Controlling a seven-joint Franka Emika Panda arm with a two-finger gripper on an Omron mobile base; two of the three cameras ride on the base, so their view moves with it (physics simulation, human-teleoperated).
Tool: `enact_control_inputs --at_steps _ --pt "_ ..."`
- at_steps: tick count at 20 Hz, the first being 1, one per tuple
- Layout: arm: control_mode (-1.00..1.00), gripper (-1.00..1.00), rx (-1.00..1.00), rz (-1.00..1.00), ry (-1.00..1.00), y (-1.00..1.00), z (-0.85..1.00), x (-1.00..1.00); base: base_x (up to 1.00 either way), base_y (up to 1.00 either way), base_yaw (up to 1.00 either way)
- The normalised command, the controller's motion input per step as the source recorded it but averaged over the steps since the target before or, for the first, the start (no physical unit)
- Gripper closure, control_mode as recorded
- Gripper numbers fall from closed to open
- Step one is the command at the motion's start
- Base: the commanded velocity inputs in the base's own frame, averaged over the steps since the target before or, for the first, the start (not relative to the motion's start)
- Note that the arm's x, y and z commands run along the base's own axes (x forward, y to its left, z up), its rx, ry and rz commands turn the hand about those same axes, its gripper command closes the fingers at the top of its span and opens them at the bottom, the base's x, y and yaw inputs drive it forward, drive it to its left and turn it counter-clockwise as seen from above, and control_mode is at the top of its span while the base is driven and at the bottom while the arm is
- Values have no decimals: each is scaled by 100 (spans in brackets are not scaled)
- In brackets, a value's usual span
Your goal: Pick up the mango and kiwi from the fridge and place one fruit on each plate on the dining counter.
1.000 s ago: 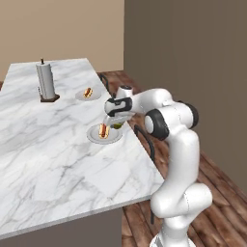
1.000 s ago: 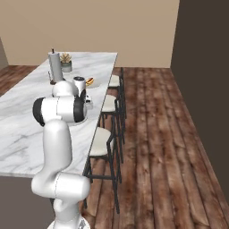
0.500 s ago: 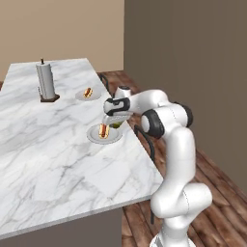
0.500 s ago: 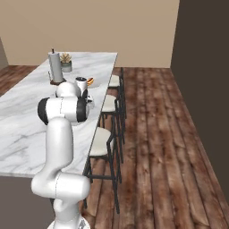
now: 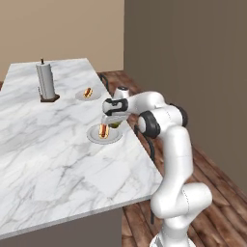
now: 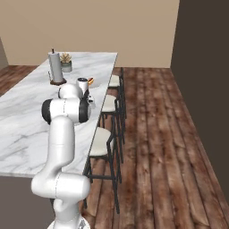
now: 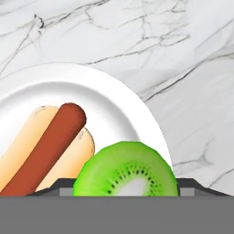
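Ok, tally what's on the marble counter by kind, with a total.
Plates: 2, near and far
Hot dogs: 2, one on the near plate, one on the far plate
Kiwi: 1, at the gripper
Paper towel holder: 1
Potted plant: 1
Total: 7

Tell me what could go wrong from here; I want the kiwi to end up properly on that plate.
The kiwi hangs over the near plate's rim, not its middle, so on release it may roll onto the dining counter. The hot dog fills much of the plate, and the kiwi may bump it. The plate sits near the counter's edge, so a runaway kiwi could fall.
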Motion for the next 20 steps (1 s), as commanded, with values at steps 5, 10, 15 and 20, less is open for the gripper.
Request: enact_control_inputs --at_steps 5,10,15,20 --pt "-100 100 0 0 2 8 -7 18 0 0 0" --pt "-100 100 0 0 3 6 -6 22 0 0 0" --pt "-100 100 0 0 4 9 -9 20 0 0 0" --pt "-100 100 0 0 4 13 -14 10 0 0 0"
